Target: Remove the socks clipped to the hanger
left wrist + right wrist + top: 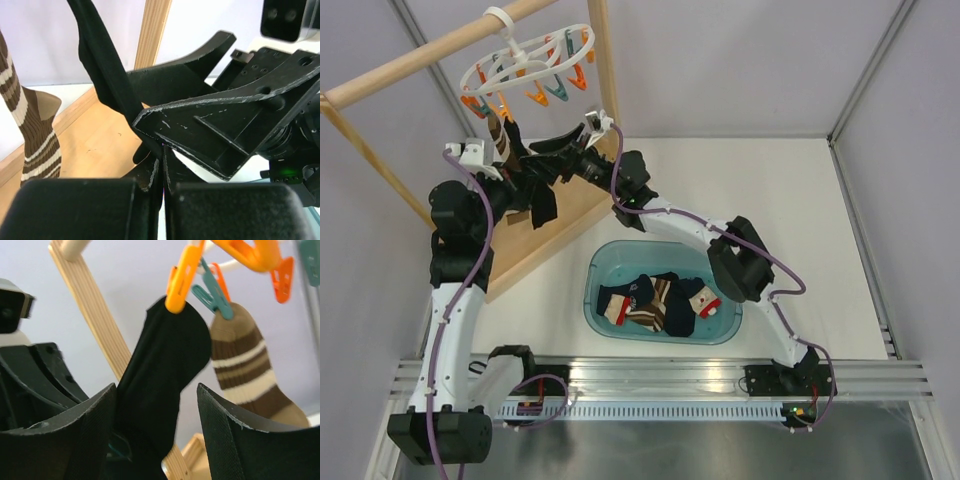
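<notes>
The white oval hanger (pixel 525 62) hangs by its hook from the wooden pole, with orange and teal clips dangling. Two socks are clipped to it. A black sock (pixel 165 370) is held by an orange clip (pixel 180 282), and a brown striped sock (pixel 247 370) by a teal clip (pixel 215 294). My left gripper (pixel 163 162) is shut on the black sock's middle. My right gripper (pixel 157 432) is open, its fingers either side of the same sock just below the clip. From above, both grippers meet under the hanger, the left (pixel 528 172) and the right (pixel 563 152).
A blue tub (pixel 595 275) in front of the rack holds several loose socks (pixel 660 305). The wooden rack has a pole (pixel 420 60), an upright post (pixel 603 60) and a flat base (pixel 570 212). Grey walls stand behind and to the left.
</notes>
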Robot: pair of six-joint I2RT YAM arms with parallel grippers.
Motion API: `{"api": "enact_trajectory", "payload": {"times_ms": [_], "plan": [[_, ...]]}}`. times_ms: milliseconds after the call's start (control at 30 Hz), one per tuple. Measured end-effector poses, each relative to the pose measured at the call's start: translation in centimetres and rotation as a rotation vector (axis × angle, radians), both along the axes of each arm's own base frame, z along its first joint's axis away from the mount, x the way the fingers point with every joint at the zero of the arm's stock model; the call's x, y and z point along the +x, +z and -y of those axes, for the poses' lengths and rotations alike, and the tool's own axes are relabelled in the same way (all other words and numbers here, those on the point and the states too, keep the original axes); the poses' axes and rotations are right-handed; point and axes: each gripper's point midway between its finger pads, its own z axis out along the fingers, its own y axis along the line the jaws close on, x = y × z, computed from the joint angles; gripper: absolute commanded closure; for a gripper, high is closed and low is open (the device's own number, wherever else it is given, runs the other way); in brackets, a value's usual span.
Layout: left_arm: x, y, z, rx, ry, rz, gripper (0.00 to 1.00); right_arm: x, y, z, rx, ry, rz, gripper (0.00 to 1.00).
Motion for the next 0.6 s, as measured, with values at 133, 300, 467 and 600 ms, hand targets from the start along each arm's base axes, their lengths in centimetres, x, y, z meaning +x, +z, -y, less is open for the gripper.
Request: {"api": "enact_trajectory", "payload": {"times_ms": [133, 300, 467, 600], "plan": [[-0.8, 0.5, 0.0, 0.005, 0.005, 0.012, 0.98, 0.3, -1.0, 1.1, -0.052, -0.066, -0.025, 0.3], [-1.4, 1.1, 0.0, 0.007, 0.003, 0.032, 0.98, -0.1, 0.9, 2.4, -0.088, -0.12, 0.003, 0.31], [-1.3, 0.9, 0.0, 0.008, 0.003, 0.028, 0.98, -0.8, 2.4, 2.9, -0.082, -0.113, 0.031, 0.31], [-1.3, 0.9, 0.0, 0.008, 0.003, 0.028, 0.98, -0.7, 1.8, 2.2, -0.12, -0.1, 0.015, 0.31]]}}
